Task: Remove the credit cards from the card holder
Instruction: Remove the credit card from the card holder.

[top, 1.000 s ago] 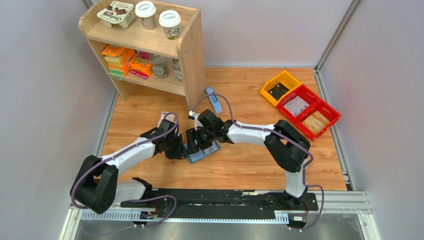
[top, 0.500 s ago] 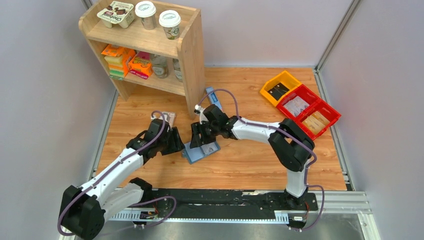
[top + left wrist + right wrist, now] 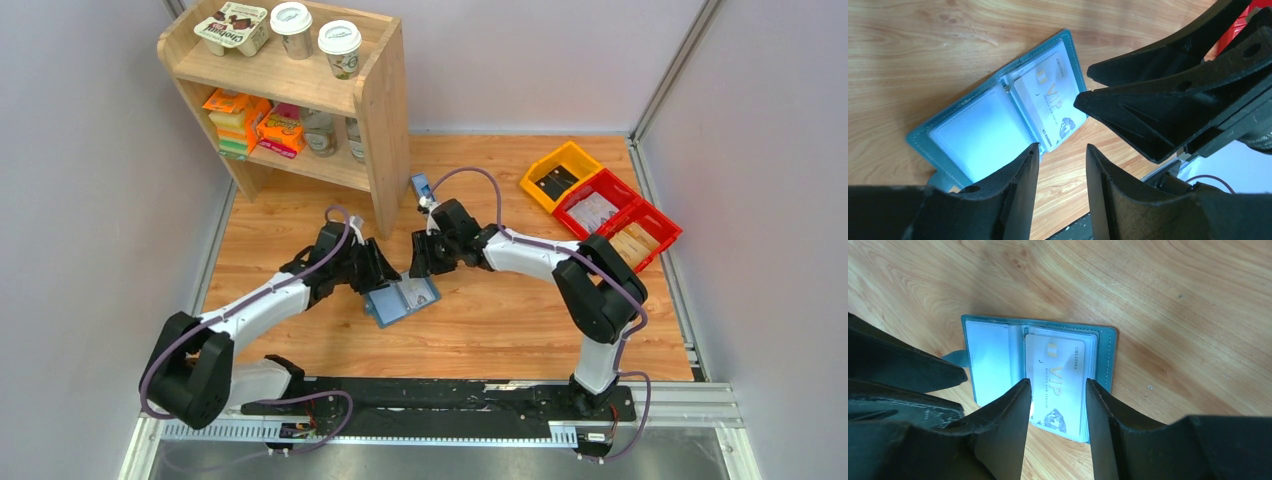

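Observation:
The teal-blue card holder [image 3: 402,299] lies open and flat on the wooden table. In the left wrist view [image 3: 973,135] it shows a pale blue pocket panel on the left half. A white VIP card [image 3: 1048,102] sits in the right half; it also shows in the right wrist view [image 3: 1060,385]. My left gripper [image 3: 386,272] is open and empty, just above the holder's far left side [image 3: 1063,150]. My right gripper [image 3: 420,260] is open and empty, hovering over the card end of the holder [image 3: 1058,382].
A wooden shelf [image 3: 375,110] with cups and snack packs stands at the back left. A narrow blue-and-white box [image 3: 425,190] lies by its foot. Yellow and red bins [image 3: 600,205] sit at the back right.
Both grippers have come off the holder. The right gripper drew back to the upper right. The left gripper swung left, then returned beside the holder, which now lies open with the card showing.

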Motion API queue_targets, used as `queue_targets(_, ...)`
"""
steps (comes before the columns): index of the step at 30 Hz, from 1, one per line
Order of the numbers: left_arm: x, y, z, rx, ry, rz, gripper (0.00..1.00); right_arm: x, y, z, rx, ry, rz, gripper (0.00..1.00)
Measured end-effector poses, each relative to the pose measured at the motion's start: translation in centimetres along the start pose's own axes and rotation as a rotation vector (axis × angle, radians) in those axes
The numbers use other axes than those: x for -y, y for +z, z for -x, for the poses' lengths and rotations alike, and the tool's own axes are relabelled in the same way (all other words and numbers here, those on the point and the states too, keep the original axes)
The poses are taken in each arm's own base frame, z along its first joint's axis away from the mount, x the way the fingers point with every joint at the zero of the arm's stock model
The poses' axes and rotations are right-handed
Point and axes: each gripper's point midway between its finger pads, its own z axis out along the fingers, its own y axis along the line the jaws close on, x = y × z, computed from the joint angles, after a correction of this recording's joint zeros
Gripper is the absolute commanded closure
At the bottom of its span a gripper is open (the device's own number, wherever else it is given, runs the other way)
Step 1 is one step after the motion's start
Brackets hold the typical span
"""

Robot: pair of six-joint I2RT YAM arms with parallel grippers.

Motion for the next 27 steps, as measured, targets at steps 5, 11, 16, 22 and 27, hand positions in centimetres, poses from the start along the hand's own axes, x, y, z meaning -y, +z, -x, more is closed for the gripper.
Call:
queue_targets(5, 0.2, 1.5, 0.0, -0.004, -0.040, -0.020, 0.53, 0.3, 0.2, -0.4, -0.010, -0.004, -0.008, 0.62)
queue_targets(11, -1.0, 2.9, -0.8, -0.007, -0.098, -0.021, 0.53, 1.0, 0.7, -1.5, -0.038, 0.003, -0.020, 0.66)
queue_targets(16, -2.7, 3.6, -2.0, -0.026, -0.144, 0.017, 0.52, 1.4, 1.0, -2.5, -0.058, 0.010, -0.015, 0.67)
queue_targets(22, -3.2, 4.2, -2.3, -0.013, -0.188, 0.007, 0.52, 1.0, 1.4, -3.1, -0.057, 0.030, 0.028, 0.68)
queue_targets(27, -3.3, 4.4, -2.4, 0.008, -0.224, -0.024, 0.54, 0.8, 1.5, -3.2, -0.055, 0.048, 0.048, 0.69)
